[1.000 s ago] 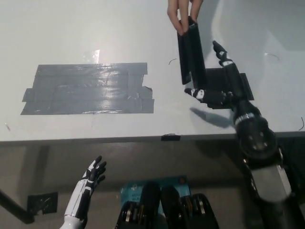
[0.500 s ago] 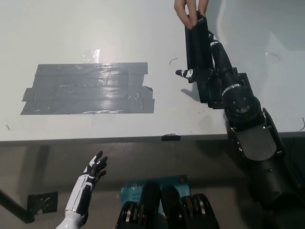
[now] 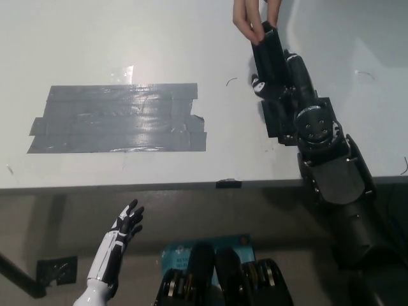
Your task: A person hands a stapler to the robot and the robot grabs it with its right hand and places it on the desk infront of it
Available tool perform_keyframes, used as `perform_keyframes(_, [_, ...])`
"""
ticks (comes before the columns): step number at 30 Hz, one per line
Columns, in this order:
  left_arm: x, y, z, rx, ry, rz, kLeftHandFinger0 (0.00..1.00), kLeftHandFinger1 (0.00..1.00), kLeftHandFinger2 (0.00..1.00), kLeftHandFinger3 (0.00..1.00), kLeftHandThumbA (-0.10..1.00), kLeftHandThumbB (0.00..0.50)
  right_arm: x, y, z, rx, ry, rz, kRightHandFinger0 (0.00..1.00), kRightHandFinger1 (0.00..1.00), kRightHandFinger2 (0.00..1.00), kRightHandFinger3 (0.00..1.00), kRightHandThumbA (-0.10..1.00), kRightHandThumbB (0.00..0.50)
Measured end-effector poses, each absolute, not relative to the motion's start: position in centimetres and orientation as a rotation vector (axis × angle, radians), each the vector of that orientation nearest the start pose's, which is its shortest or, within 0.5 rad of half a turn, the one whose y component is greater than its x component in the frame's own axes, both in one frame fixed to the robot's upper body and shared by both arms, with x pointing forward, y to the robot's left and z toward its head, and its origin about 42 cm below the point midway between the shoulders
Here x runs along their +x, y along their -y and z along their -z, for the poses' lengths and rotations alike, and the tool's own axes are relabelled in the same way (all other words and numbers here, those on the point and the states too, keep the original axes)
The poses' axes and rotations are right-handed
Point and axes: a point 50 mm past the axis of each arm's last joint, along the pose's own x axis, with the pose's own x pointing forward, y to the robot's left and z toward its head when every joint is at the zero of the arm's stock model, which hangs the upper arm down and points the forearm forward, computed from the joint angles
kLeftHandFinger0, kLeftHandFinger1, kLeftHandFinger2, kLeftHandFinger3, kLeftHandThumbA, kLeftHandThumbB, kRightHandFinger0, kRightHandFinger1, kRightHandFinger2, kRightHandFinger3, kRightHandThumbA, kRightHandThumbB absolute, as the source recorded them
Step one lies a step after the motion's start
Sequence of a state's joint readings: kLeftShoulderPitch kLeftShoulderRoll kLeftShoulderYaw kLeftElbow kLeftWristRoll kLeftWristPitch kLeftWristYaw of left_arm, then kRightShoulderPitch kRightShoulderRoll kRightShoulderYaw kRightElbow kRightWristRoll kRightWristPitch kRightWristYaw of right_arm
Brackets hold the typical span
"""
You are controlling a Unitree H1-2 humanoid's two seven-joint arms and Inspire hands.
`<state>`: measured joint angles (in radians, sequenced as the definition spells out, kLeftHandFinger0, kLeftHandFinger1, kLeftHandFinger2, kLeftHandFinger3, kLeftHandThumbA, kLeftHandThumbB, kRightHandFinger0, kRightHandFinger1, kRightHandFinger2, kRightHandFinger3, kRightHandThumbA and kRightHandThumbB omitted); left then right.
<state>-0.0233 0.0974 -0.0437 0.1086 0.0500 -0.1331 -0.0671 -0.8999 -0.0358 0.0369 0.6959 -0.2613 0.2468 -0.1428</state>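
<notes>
A single head camera looks steeply down from above the bench [image 3: 127,38], taking in its pale top, its near edge, and the floor [image 3: 51,229] below, from fairly close range.

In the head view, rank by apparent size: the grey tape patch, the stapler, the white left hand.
1. Grey tape patch, clearly largest.
2. Stapler and left hand: look similar; the stapler is partly hidden by the right hand, so no ranking.
</notes>
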Motion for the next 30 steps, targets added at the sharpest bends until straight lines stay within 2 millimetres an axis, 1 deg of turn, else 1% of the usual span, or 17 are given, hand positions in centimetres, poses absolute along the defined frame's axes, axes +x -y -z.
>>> perform_keyframes(1, [29.0, -22.7, -8.1, 0.149, 0.043, 0.123, 1.0, 1.0, 1.0, 1.0, 1.0, 0.445, 53.0, 14.1, -25.1, -0.409, -0.007, 0.003, 0.0, 0.48, 0.89, 0.9, -0.1, 0.151])
perform_keyframes(3, [29.0, -22.7, -8.1, 0.15, 0.044, 0.123, 1.0, 1.0, 1.0, 1.0, 1.0, 0.448, 52.9, 14.2, -25.1, -0.408, -0.01, 0.005, 0.0, 0.5, 0.89, 0.91, -0.1, 0.147])
perform_keyframes(5, [29.0, -22.7, -8.2, 0.151, 0.044, 0.123, 1.0, 1.0, 1.0, 1.0, 1.0, 0.443, 52.8, 14.3, -25.2, -0.406, -0.01, 0.008, 0.02, 0.52, 0.9, 0.89, -0.1, 0.146])
perform_keyframes(7, [29.0, -22.7, -8.1, 0.151, 0.044, 0.123, 1.0, 1.0, 1.0, 1.0, 1.0, 0.437, 52.6, 14.3, -25.4, -0.404, -0.003, 0.009, 0.02, 0.52, 0.89, 0.88, -0.1, 0.134])
perform_keyframes(8, [29.0, -22.7, -8.1, 0.151, 0.044, 0.123, 1.0, 1.0, 1.0, 1.0, 1.0, 0.429, 52.4, 14.2, -25.8, -0.404, 0.012, 0.007, 0.01, 0.53, 0.89, 0.9, -0.1, 0.13])
perform_keyframes(10, [29.0, -22.7, -8.1, 0.152, 0.044, 0.124, 1.0, 1.0, 1.0, 1.0, 1.0, 0.429, 52.2, 14.1, -26.5, -0.412, 0.035, 0.001, 0.01, 0.53, 0.89, 0.91, -0.1, 0.126])
perform_keyframes(11, [29.0, -22.7, -8.1, 0.152, 0.044, 0.124, 1.0, 1.0, 1.0, 1.0, 1.0, 0.437, 52.0, 14.0, -27.1, -0.421, 0.053, -0.008, 0.0, 0.51, 0.88, 0.91, -0.1, 0.133])
perform_keyframes(12, [29.0, -22.7, -8.1, 0.153, 0.044, 0.124, 1.0, 1.0, 1.0, 1.0, 1.0, 0.445, 51.9, 13.9, -27.5, -0.43, 0.067, -0.015, 0.0, 0.46, 0.82, 0.85, -0.1, 0.182])
perform_keyframes(13, [29.0, -22.8, -8.1, 0.153, 0.044, 0.124, 1.0, 1.0, 1.0, 1.0, 1.0, 0.441, 51.7, 13.7, -28.0, -0.437, 0.083, -0.024, 0.0, 0.46, 0.85, 0.89, -0.1, 0.143])
perform_keyframes(15, [29.0, -22.8, -8.1, 0.154, 0.044, 0.124, 1.0, 1.0, 1.0, 1.0, 1.0, 0.44, 51.4, 13.4, -28.8, -0.454, 0.106, -0.047, 0.0, 0.46, 0.85, 0.89, -0.1, 0.141])
perform_keyframes(17, [29.0, -22.8, -8.1, 0.153, 0.043, 0.124, 1.0, 1.0, 1.0, 1.0, 1.0, 0.437, 51.0, 13.2, -29.2, -0.483, 0.12, -0.079, 0.02, 0.48, 0.88, 0.94, -0.1, 0.157])
perform_keyframes(19, [29.0, -22.8, -8.1, 0.154, 0.043, 0.124, 1.0, 1.0, 1.0, 1.0, 1.0, 0.437, 50.6, 12.8, -29.1, -0.515, 0.113, -0.114, 0.03, 0.49, 0.88, 0.95, -0.1, 0.148])
perform_keyframes(20, [29.0, -22.8, -8.1, 0.154, 0.043, 0.124, 1.0, 1.0, 1.0, 1.0, 1.0, 0.439, 50.5, 12.7, -29.0, -0.531, 0.111, -0.126, 0.02, 0.48, 0.87, 0.94, -0.1, 0.147])
perform_keyframes(23, [29.0, -22.8, -8.1, 0.154, 0.042, 0.125, 1.0, 1.0, 1.0, 1.0, 1.0, 0.444, 50.1, 12.0, -27.2, -0.601, 0.066, -0.198, 0.01, 0.46, 0.84, 0.88, -0.1, 0.159])
perform_keyframes(25, [29.0, -22.8, -8.1, 0.154, 0.042, 0.126, 1.0, 1.0, 1.0, 1.0, 1.0, 0.449, 49.9, 11.8, -25.4, -0.63, 0.019, -0.23, 0.0, 0.45, 0.82, 0.87, -0.1, 0.151])
perform_keyframes(27, [28.9, -22.8, -8.1, 0.155, 0.041, 0.126, 1.0, 1.0, 1.0, 1.0, 1.0, 0.448, 49.7, 11.8, -23.6, -0.66, -0.03, -0.258, 0.0, 0.45, 0.82, 0.86, -0.1, 0.156])
perform_keyframes(30, [28.9, -22.8, -8.0, 0.155, 0.041, 0.126, 1.0, 1.0, 1.0, 1.0, 1.0, 0.451, 49.7, 12.1, -20.9, -0.7, -0.098, -0.288, 0.01, 0.48, 0.85, 0.88, -0.1, 0.149])
